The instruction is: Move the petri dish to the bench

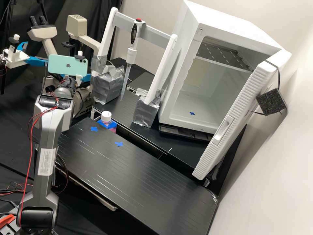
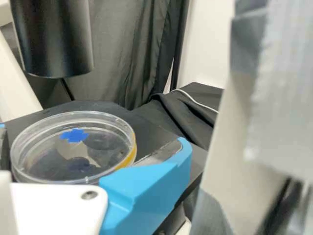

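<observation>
I read this as the pickup step, with the petri dish [image 2: 73, 147] set within my claw [image 2: 93, 134] over the dark stage [image 2: 151, 135]; I can't tell if it's gripped, so a secure hold should precede lifting toward the counter [image 1: 130, 176].

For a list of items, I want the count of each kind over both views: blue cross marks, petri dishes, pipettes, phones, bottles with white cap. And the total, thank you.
Blue cross marks: 4 (two on the bench, one in the incubator, one seen through the petri dish)
Petri dishes: 1
Pipettes: 1
Phones: 1
White-capped bottles: 1
Total: 8
</observation>
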